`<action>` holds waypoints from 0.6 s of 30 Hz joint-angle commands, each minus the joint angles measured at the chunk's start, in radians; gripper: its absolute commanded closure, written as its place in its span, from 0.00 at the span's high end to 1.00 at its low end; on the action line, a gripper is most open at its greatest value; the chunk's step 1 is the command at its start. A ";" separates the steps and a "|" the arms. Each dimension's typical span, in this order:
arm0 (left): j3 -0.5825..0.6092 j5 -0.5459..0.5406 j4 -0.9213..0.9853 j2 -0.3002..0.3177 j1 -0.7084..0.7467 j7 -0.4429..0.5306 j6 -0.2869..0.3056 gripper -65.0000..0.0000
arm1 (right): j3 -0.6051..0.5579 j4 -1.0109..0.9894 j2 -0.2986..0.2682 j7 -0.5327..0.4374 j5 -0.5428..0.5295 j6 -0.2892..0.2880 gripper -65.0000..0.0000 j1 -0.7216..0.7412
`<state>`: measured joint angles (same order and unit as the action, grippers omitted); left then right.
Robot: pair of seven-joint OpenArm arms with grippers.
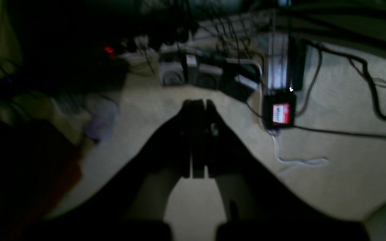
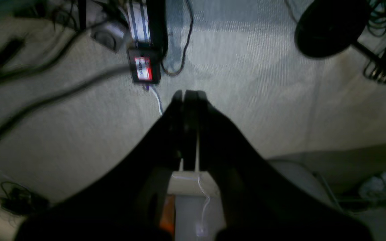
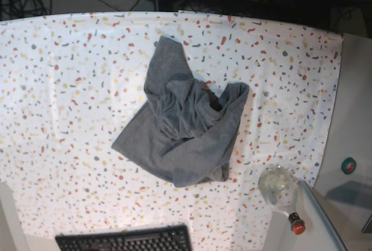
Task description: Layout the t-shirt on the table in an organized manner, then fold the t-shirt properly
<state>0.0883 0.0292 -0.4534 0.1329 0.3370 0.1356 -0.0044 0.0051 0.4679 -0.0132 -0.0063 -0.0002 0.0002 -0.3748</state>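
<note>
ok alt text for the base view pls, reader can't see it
A crumpled grey t-shirt lies bunched near the middle of a table covered in white, colour-flecked cloth, seen from above. A clear bottle with a red cap lies at the lower right edge, a black keyboard sits at the bottom, and both grippers are partly visible at the top edge.

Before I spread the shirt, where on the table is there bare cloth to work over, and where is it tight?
Bare cloth lies left of the t-shirt out to the table edge, and in a band between its upper sleeve and the far edge. Right of it is a narrower strip. Tight spots: the near right corner by the bottle, and the near edge by the keyboard.
</note>
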 commanded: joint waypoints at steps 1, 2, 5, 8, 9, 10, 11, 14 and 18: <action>0.028 -0.005 -0.066 0.027 0.052 0.005 -0.003 0.00 | 0.005 0.075 -0.003 0.012 -0.004 0.001 0.00 -0.054; 0.044 -0.007 -0.123 0.047 0.089 0.005 -0.003 0.00 | 0.005 0.156 -0.003 0.032 -0.004 0.002 0.00 -0.099; 0.049 -0.008 -0.330 0.092 0.222 0.006 -0.003 0.00 | 0.011 0.437 -0.003 0.068 -0.004 0.004 0.00 -0.258; -0.011 -0.008 -0.536 0.112 0.353 0.006 -0.003 0.00 | 0.088 0.673 0.002 0.093 -0.004 0.004 0.00 -0.382; -0.037 -0.008 -0.597 0.112 0.388 0.006 -0.003 0.00 | 0.106 0.734 0.003 0.096 -0.004 0.004 0.00 -0.410; -0.068 -0.008 -0.669 0.112 0.429 0.006 -0.003 0.00 | 0.123 0.802 0.003 0.101 -0.004 0.004 0.00 -0.441; -0.095 -0.008 -0.743 0.112 0.469 0.006 -0.003 0.00 | 0.135 0.863 0.005 0.101 -0.004 0.004 0.00 -0.467; -0.158 -0.008 -0.942 0.110 0.560 0.006 -0.001 0.00 | 0.164 1.024 0.005 0.099 -0.005 0.004 0.00 -0.522; -0.218 -0.028 -1.181 0.107 0.610 -0.003 -0.001 0.00 | 0.171 1.202 0.005 0.099 -0.004 0.004 0.00 -0.536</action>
<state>-0.1249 0.0044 -1.6215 0.2348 0.9356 0.1074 -0.0010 0.1703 1.6558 -0.0002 0.1158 -0.0013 0.0002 -0.9024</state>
